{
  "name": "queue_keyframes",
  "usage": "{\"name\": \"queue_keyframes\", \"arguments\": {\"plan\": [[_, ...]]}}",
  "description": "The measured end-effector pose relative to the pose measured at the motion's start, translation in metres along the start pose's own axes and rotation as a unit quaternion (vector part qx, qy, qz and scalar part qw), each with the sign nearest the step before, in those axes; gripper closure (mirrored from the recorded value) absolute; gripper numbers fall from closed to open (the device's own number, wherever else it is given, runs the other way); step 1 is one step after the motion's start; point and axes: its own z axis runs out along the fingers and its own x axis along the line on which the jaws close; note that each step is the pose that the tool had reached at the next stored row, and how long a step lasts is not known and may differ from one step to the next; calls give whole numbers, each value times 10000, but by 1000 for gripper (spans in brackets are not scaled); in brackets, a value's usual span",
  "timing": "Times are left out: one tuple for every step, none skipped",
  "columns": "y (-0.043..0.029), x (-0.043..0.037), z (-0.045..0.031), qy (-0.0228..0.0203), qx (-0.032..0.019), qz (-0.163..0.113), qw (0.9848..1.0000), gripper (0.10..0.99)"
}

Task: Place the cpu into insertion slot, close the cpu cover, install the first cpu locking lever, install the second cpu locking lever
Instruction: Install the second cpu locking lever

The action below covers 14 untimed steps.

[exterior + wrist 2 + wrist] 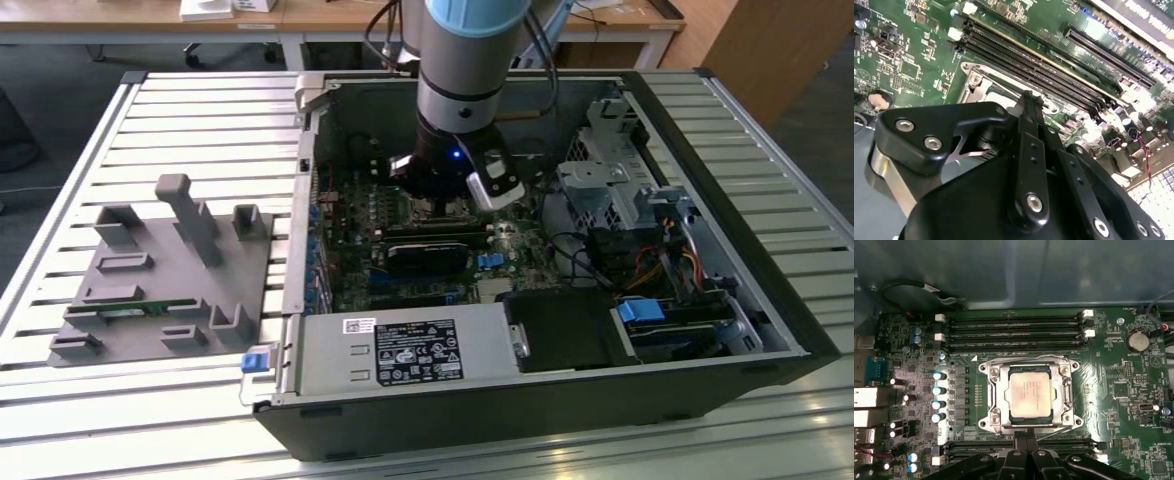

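In the first wrist view the cpu [1029,394], a small square chip with a dull beige-silver face, lies flat in the insertion slot [985,423] on the green board. The cpu cover [995,390], a silvery frame, lies down around the chip. A thin wire lever [1019,358] runs along the socket's edge nearest the memory slots. My gripper [1026,436] is shut, its black fingertips together at the socket's opposite edge, with nothing visibly between them. The second wrist view shows the gripper [1027,96] tip just over the socket's metal frame [974,80]. In the exterior view the gripper [442,207] reaches down inside the open computer case.
Long black memory slots [1014,332] flank the socket. A coin battery [1137,341] and a row of capacitors [939,390] stand nearby. In the case sit a black card [427,255], a power supply [400,350] and a drive cage [601,180]. A grey fixture [160,270] lies outside.
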Motion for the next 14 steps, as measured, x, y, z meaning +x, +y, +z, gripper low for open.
{"name": "queue_keyframes", "arguments": {"plan": [[-14,0,-2,1,-22,0,10000,980],[-27,4,-5,2,-41,0,10000,980],[-41,15,-7,3,-63,0,10000,980],[-53,21,-9,4,-79,-1,10000,980],[-65,28,-11,4,-91,-1,10000,980],[-74,44,-12,5,-105,0,9999,980],[-82,64,-13,6,-118,0,9999,980],[-90,76,-14,6,-126,-1,9999,980],[-97,96,-15,6,-130,-1,9999,980],[-102,126,-16,5,-134,-2,9999,980],[-107,161,-15,3,-137,-2,9999,980],[-109,186,-13,3,-138,-2,9999,980],[-111,199,-6,3,-139,-2,9999,980],[-113,209,4,3,-139,-2,9999,980]]}}
